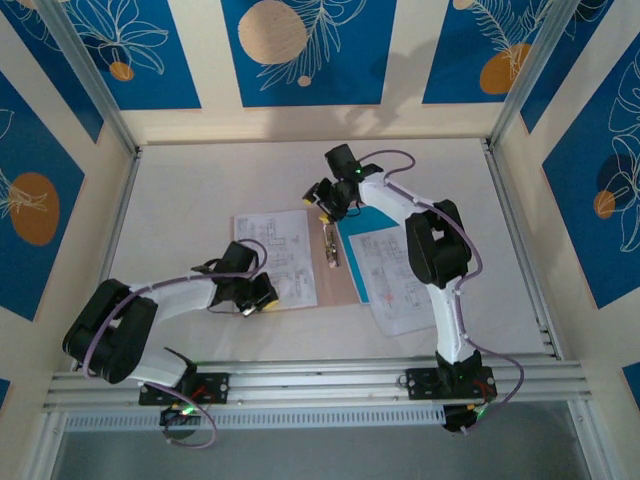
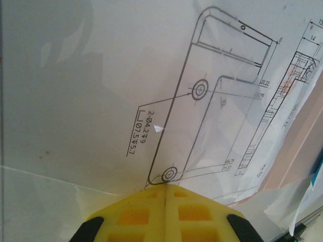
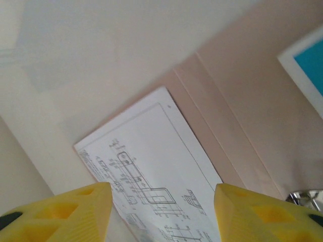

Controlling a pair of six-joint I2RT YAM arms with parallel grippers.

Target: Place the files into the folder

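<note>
- The left pincer (image 1: pixel 258 300), nearest the arm bases, has its yellow fingers pressed flat together with no gap. In the left wrist view (image 2: pixel 165 188) the tips sit against the near part of the left white sheet (image 2: pixel 166 101). Whether any paper is nipped between them cannot be told.
- That left white sheet (image 1: pixel 278 250), printed with line drawings and dimensions, runs from under this pincer away toward the far side. It lies on the left leaf of the open folder (image 1: pixel 338 285).
- To the right of the left pincer is the bare pinkish-tan strip of the folder by its fold. A small silvery clip (image 1: pixel 333 250) lies on that strip.
- Further right, the right white sheet (image 1: pixel 395 285) lies askew. It overlaps the cyan sheet (image 1: pixel 358 228) and reaches past the folder's near right corner onto the worktop (image 1: pixel 200 180).
- The right pincer (image 1: pixel 328 205) hangs over the far end of the fold, fingers apart and gripping nothing.
- In the right wrist view (image 3: pixel 161 212), the far corner of the left white sheet (image 3: pixel 146 151) lies below the gap.
- In the same view, the folder (image 3: pixel 237 116) lies to that pincer's right, with the cyan sheet (image 3: pixel 310 65) beyond it.
- Pale worktop (image 3: pixel 101 45) lies past the pincer on the far side.
</note>
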